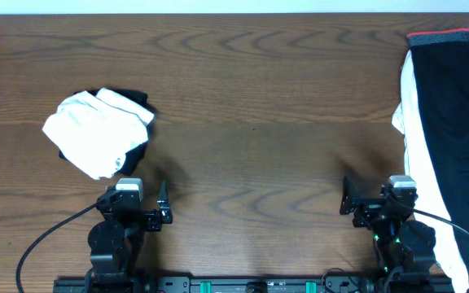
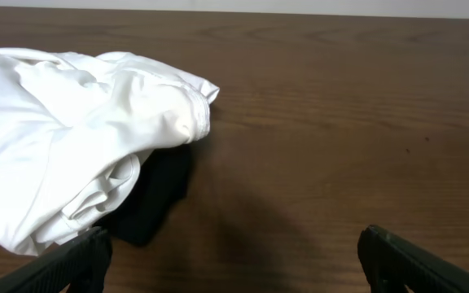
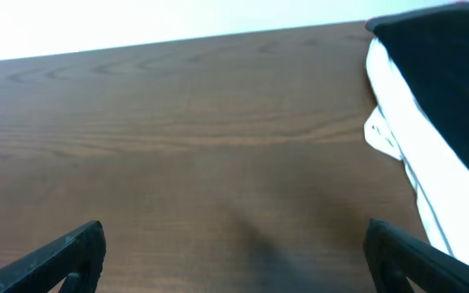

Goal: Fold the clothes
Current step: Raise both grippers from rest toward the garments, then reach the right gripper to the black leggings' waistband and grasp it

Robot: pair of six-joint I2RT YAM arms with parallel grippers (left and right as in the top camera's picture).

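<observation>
Overhead, the dark wood-grain bench [image 1: 251, 89] carries two lots of clothing well apart. At the left is a crumpled white garment [image 1: 92, 130] with a black cloth [image 1: 139, 102] poking out behind and beneath it. At the right edge a long black garment [image 1: 454, 138] lies flat, with a grey-and-red waistband [image 1: 438, 37] at its far end and a white strip [image 1: 418, 163] running down its inner side. Only this view shows both piles at once, and the two arms at the near edge, each clear of the cloth. The left wrist view adds texture: the white fabric is soft and rumpled, with rolled seams and deep folds, and the black cloth sits tucked under its near side, matte and flat. The left fingers [image 2: 72, 260] stand wide apart, holding nothing, just short of the bundle. The right wrist view catches only the edge of the black garment and its white strip beside open wood grain; the right fingers [image 3: 63, 256] are likewise spread and empty.
</observation>
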